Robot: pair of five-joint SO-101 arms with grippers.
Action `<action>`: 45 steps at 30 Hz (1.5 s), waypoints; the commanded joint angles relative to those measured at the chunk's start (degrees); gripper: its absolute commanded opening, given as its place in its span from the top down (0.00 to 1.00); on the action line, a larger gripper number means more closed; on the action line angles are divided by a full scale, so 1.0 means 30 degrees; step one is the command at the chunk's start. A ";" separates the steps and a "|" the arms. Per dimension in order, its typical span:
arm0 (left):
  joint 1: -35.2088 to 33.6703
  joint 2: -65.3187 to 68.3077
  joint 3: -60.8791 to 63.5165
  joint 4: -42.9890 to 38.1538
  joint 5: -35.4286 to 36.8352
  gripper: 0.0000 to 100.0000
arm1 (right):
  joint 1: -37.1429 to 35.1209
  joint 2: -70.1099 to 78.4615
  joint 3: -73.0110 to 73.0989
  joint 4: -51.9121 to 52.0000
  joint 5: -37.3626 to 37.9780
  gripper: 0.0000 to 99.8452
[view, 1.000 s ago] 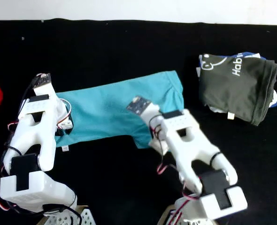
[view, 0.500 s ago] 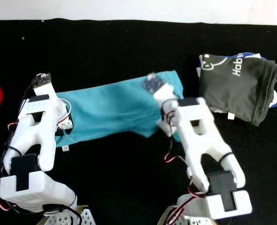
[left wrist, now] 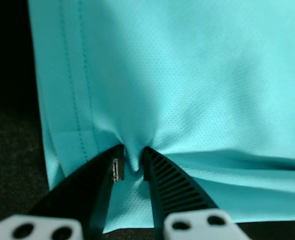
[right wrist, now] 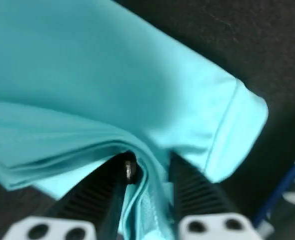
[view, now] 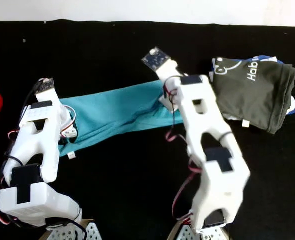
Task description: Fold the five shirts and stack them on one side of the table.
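We had the left pincer (left wrist: 131, 160) and right pincer (right wrist: 148, 167) each pinching the teal shirt (view: 112, 115) beside the folded stack (view: 252, 92). It looked light and floppy, so hems seemed safest to grab.

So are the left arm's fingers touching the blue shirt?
Touching. The left wrist view shows the fingers pinching a fold of the blue shirt between them.

The shirt (view: 112, 112) lies just left of the folded stack (view: 252, 95).
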 commanded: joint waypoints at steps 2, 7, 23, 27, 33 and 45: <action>-0.0396 -0.0015 -0.0044 -0.0498 0.0147 0.93 | 0.0806 0.3033 -0.6256 0.0337 -0.3634 0.80; -0.0396 -0.0015 -0.0044 -0.0498 0.0147 0.93 | 0.2007 0.4088 -0.9978 0.2945 -0.6857 0.80; -0.0425 -0.0513 -0.7429 0.7179 0.2374 0.88 | 0.2271 0.3824 -1.7275 1.2733 -0.6886 0.80; -0.1568 0.0278 -1.1033 1.0930 0.2432 0.78 | 0.2271 0.3824 -1.8300 1.4842 -0.6535 0.80; -0.3531 0.3531 -1.3729 1.0520 0.1905 0.78 | 0.2476 0.3736 -1.8564 1.5604 -0.5890 0.80; -0.3648 1.0447 -1.8271 1.0491 0.1436 0.79 | 0.2740 -0.4703 -1.3143 1.5604 -0.5802 0.80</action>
